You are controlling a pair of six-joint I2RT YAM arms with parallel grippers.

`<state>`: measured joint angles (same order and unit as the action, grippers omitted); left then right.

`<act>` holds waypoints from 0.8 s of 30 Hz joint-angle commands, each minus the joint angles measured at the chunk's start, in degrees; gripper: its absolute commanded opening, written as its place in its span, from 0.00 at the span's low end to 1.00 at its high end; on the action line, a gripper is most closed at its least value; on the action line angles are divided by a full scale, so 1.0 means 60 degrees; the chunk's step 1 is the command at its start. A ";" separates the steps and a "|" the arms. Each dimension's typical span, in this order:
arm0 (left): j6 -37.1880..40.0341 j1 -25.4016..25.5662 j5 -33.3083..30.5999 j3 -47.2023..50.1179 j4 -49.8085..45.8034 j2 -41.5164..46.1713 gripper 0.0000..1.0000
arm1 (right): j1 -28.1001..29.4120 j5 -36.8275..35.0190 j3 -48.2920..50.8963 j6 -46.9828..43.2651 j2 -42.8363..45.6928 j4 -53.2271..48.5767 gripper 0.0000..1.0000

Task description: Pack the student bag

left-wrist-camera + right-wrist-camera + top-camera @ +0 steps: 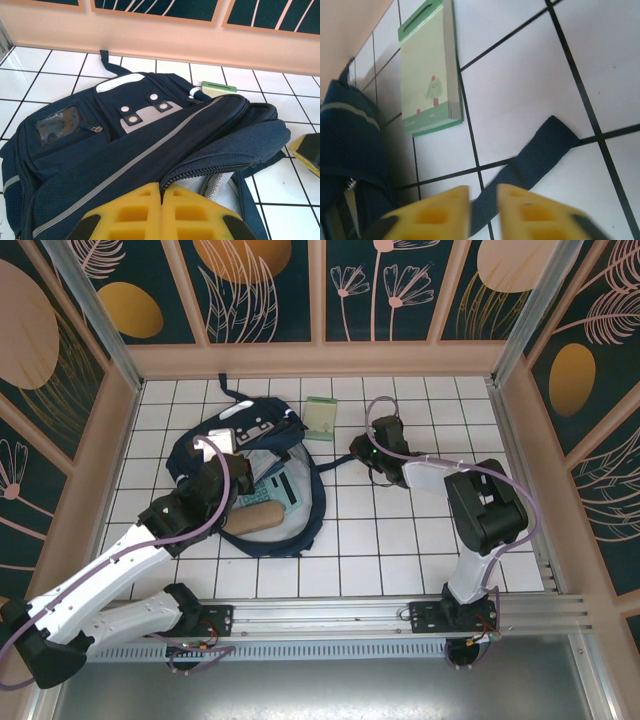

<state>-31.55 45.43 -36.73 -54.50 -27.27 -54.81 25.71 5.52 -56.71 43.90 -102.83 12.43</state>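
White tiled tabletop (400,540) carries everything, with floral panels as walls. My student bag (125,150) lies flat on it, mouth unzipped so things can drop in; some are already inside. Just past the bag's far right corner lies a green notebook (427,75), unpacked. A strap (540,150) trails from the bag's right side. My right claw (484,212) hovers over that strap, jaws slightly apart and empty. My left claw (162,210) sits closed at the bag's mouth, likely to steady the flap.
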 commanded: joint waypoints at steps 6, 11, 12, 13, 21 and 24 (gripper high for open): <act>0.0057 0.0027 -0.0547 -0.0035 0.0687 0.0311 0.00 | 0.0814 -0.1995 -0.2637 -0.2286 -0.1286 -0.2022 0.90; -0.0009 0.0018 -0.0584 0.0068 0.0768 0.0615 0.00 | 0.1099 -0.2652 -0.4747 -0.2258 -0.2903 -0.2926 0.99; -0.0015 0.0020 -0.0558 0.0093 0.0791 0.0637 0.00 | 0.1140 -0.2722 -0.5101 -0.2245 -0.3196 -0.2977 0.99; -0.0015 0.0025 -0.0526 0.0111 0.0794 0.0631 0.00 | 0.1162 -0.2732 -0.5380 -0.2263 -0.3444 -0.3012 0.99; -0.0074 0.0031 -0.0335 0.0208 0.0846 0.0594 0.00 | 0.1549 -0.3501 -0.7798 -0.2668 -0.5153 -0.3816 0.99; -0.0075 0.0027 -0.0323 0.0231 0.0809 0.0609 0.00 | 0.1675 -0.4026 -0.7955 -0.2687 -0.5251 -0.3769 0.99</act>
<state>-31.57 45.43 -36.67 -53.12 -26.70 -52.47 34.68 -13.80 -101.47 29.52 -133.75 -8.29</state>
